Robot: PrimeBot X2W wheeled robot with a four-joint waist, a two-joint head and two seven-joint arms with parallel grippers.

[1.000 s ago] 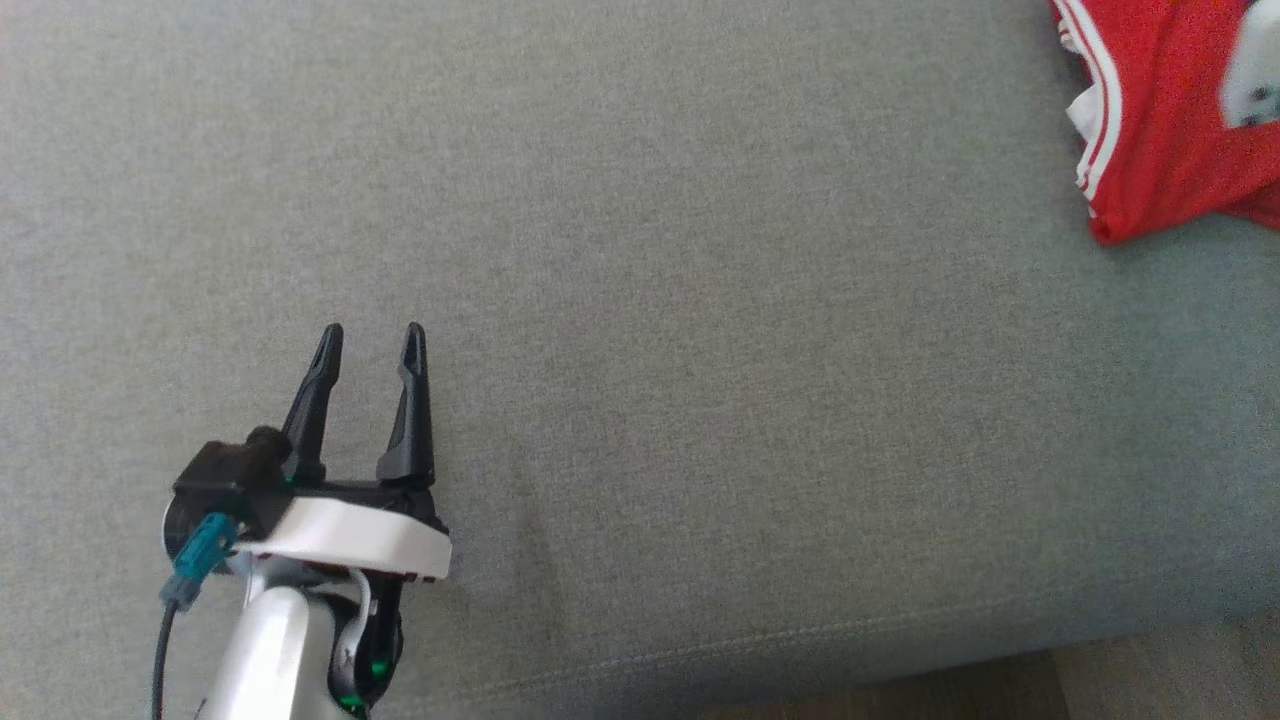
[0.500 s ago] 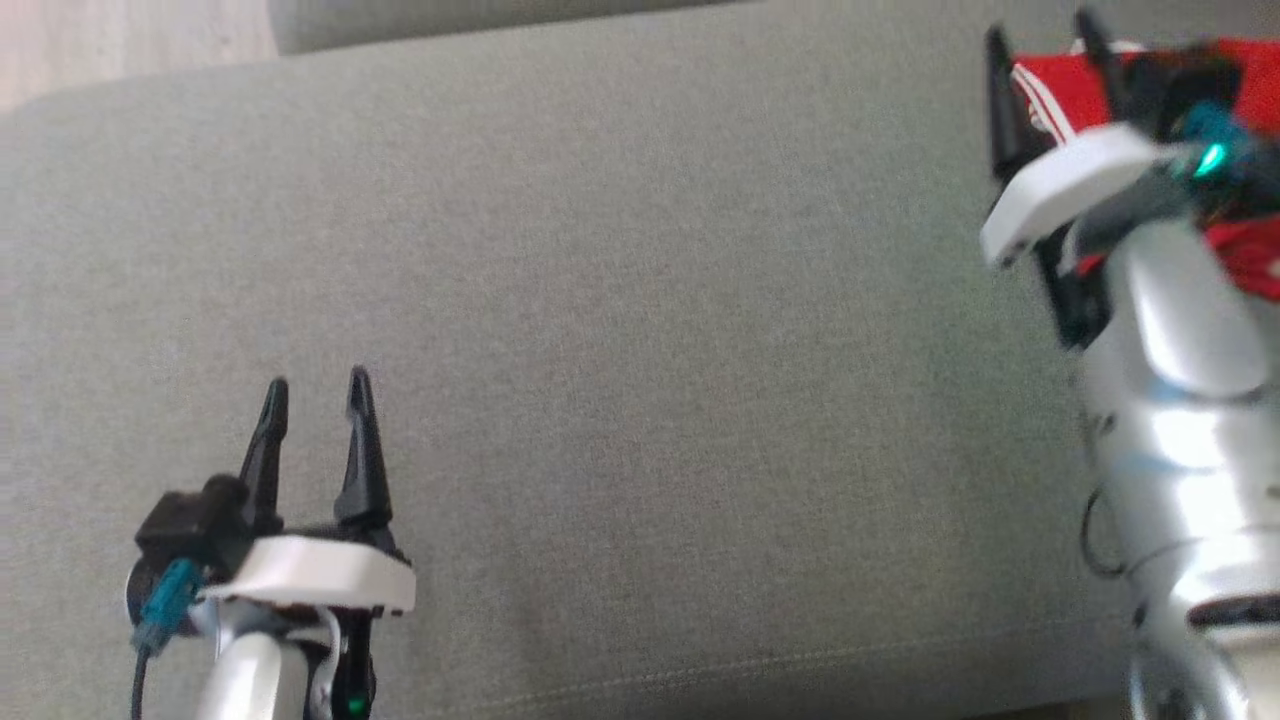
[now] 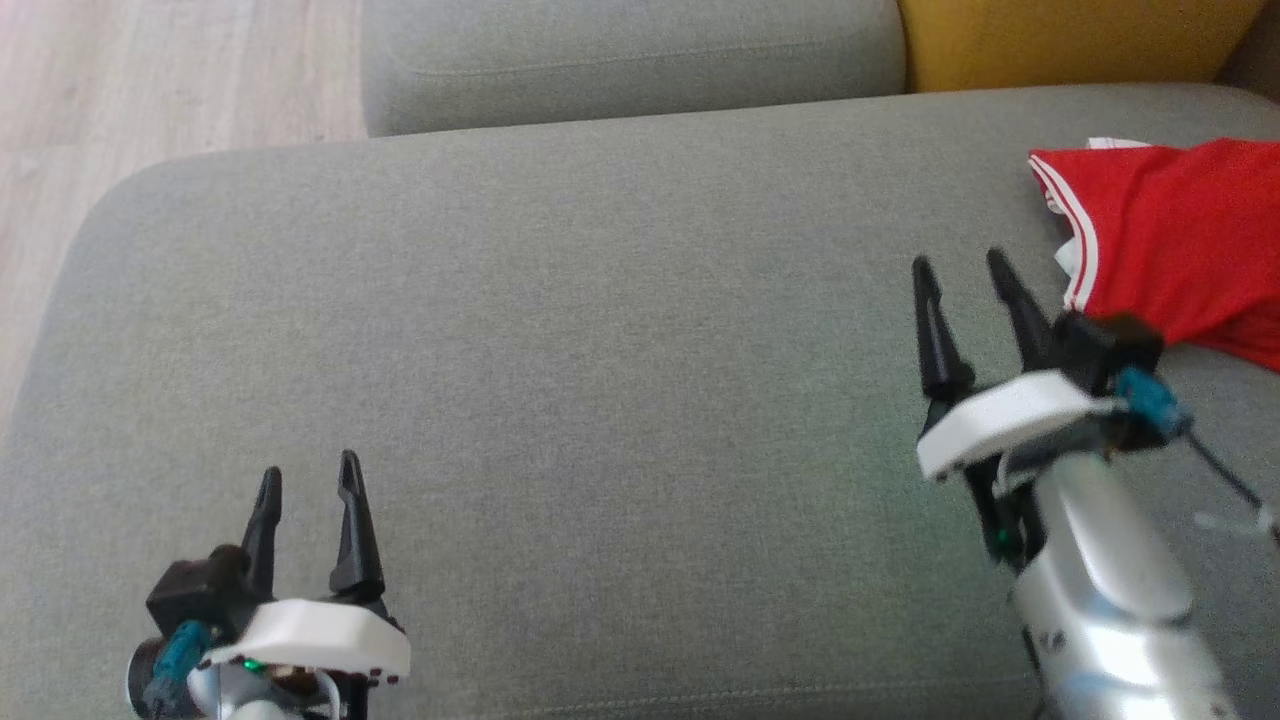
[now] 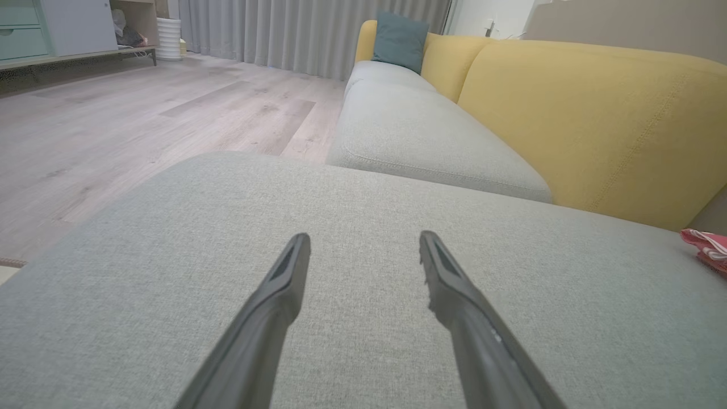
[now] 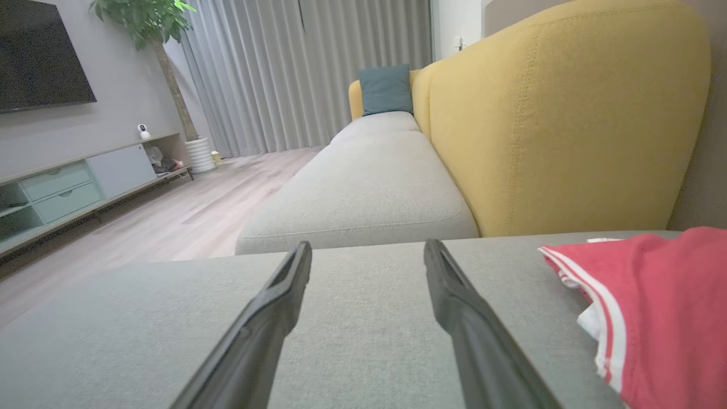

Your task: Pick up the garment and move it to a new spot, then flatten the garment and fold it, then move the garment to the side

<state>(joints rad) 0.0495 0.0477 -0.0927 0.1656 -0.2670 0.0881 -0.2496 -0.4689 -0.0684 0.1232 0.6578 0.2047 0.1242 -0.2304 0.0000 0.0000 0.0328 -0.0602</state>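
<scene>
Red garment [image 3: 1180,250] lies folded at far-right of grey sofa seat [image 3: 600,350], approx 2 o'clock from right hand [image 3: 957,260], striped trim edge nearest. That hand: fingers spread, empty, just beside cloth, not touching. Left hand [image 3: 308,465] also spread, empty, well apart at 8 o'clock. Right arm nearer, so likely picks. Long axis unclear, cloth cut off by frame.

We see the garment [image 3: 1180,240] as bright red, its edge trimmed in white-and-red stripes, with a slip of white lining [image 3: 1068,256] beside them. The seat cushion [image 3: 600,330] is a flecked grey-green weave; the backrest [image 5: 568,113] is mustard yellow, the pillow [image 5: 386,90] a dusty teal. The floor [image 4: 113,130] is pale wood-grain plank, the curtains [image 5: 295,74] grey. Both the left gripper [image 3: 308,472] and right gripper [image 3: 960,262] have black fingers [image 3: 352,530] over white housings [image 3: 310,635] (each with a teal plug [image 3: 1150,398]).
</scene>
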